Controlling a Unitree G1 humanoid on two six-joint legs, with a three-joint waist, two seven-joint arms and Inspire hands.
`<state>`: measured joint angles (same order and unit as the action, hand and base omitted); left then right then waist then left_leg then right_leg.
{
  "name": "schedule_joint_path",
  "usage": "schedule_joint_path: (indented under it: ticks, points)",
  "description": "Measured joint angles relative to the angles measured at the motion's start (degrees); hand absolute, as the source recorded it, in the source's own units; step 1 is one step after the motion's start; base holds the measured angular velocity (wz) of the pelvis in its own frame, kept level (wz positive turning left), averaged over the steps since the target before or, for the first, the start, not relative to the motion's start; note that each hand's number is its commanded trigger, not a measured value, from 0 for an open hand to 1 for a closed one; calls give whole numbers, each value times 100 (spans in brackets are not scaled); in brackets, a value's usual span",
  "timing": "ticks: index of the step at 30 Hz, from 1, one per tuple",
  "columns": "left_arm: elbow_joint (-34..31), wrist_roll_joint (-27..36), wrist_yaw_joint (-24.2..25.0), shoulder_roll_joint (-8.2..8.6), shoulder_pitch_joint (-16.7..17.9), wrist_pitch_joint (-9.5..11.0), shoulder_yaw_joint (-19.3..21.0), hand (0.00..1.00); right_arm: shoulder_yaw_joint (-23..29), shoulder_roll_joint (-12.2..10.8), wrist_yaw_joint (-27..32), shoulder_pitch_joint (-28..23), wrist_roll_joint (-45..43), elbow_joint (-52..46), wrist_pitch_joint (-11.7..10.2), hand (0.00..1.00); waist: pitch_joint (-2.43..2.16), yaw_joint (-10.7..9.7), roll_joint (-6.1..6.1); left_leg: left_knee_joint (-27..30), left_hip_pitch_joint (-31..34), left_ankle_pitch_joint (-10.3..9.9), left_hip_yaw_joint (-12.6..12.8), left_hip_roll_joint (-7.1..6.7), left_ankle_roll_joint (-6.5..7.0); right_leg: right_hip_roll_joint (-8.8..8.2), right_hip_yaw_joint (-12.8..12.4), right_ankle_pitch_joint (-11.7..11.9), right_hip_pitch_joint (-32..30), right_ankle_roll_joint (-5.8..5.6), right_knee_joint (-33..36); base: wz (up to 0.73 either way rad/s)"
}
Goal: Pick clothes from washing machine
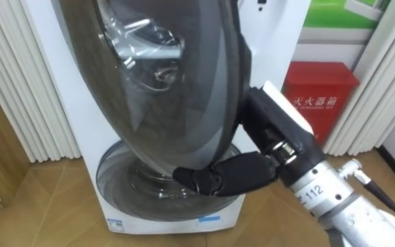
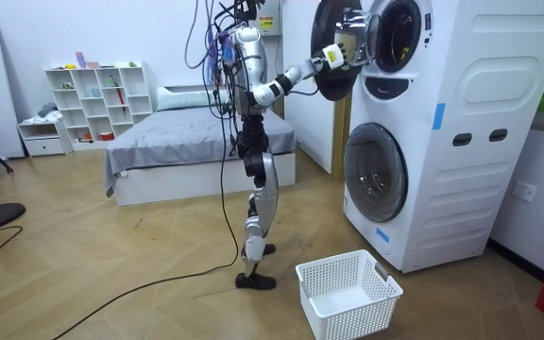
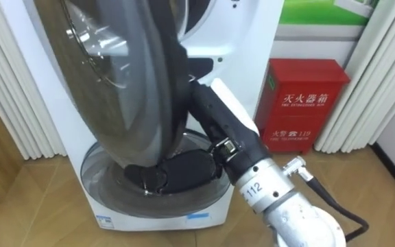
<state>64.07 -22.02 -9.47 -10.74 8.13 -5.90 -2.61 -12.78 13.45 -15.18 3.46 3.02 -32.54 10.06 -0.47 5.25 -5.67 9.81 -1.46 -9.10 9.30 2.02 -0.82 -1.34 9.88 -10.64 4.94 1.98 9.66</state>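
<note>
I stand in front of two stacked white machines (image 2: 461, 123). The upper machine's round door (image 1: 163, 89), dark rim with clear glass, is swung open towards me. My right hand (image 1: 235, 171) reaches up to its lower right edge, with dark fingers curled round the rim; in the room view the right hand (image 2: 332, 57) is at the open upper door (image 2: 338, 71). Through the glass I see the door's shiny, bulging inner glass. No clothes are visible. The lower machine's round door (image 1: 125, 182) is closed beneath the open one.
A white laundry basket (image 2: 348, 295) sits on the wooden floor in front of the machines, right of my feet in the room view. A red cabinet (image 1: 321, 96) and white curtains (image 1: 382, 75) stand right of the machines. A bed (image 2: 178, 142) is behind me.
</note>
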Motion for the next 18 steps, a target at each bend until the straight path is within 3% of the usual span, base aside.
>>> schedule_joint_path:
  ticks: [6, 14, 18]
  points:
    - [0, 1, 8, -111, -14, 5, -233, 0, -123, -12, 29, 0, 8, -14, -1, 0, 4, 1, -77, 97, 60, 37, -74, 37, -42, -19, 133, -21, 5, 41, -11, 5]
    - [15, -3, 8, -178, -52, -20, -232, 0, -314, -99, 64, -1, -35, -15, -4, 0, 11, 22, -64, 96, 199, 203, -480, 40, -143, 16, 503, -63, 4, 141, -70, 22]
    - [4, -6, 8, -177, -67, -10, -230, 0, -479, -116, -2, -1, 102, -16, -31, 0, 14, 284, -53, 98, 212, 279, -481, 104, -217, 77, 611, -96, 4, 227, -99, 13]
